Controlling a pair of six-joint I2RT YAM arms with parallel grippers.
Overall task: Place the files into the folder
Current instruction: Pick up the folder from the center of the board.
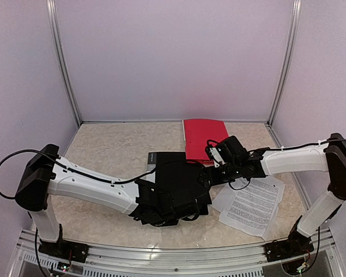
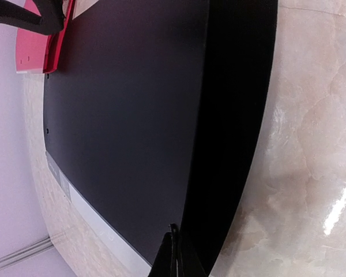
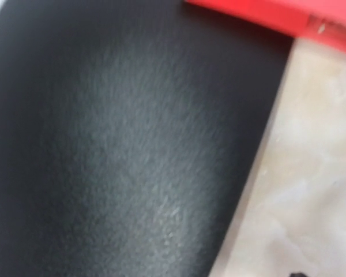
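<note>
Black folder [image 2: 127, 115], lilac-walled marbled table [image 2: 311, 144]; left end effector [image 2: 174, 254]: shut, right end effector [image 1: 211, 173]: open

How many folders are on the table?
2. The black folder lies mid-table, partly covered by the arms; the red folder lies just behind it. The arms might hide more.

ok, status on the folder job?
Over black folder: left gripper, right gripper; left shut, right open. Loose files on table right of folder, not in. Behind it red folder, partly over its back right corner.
</note>
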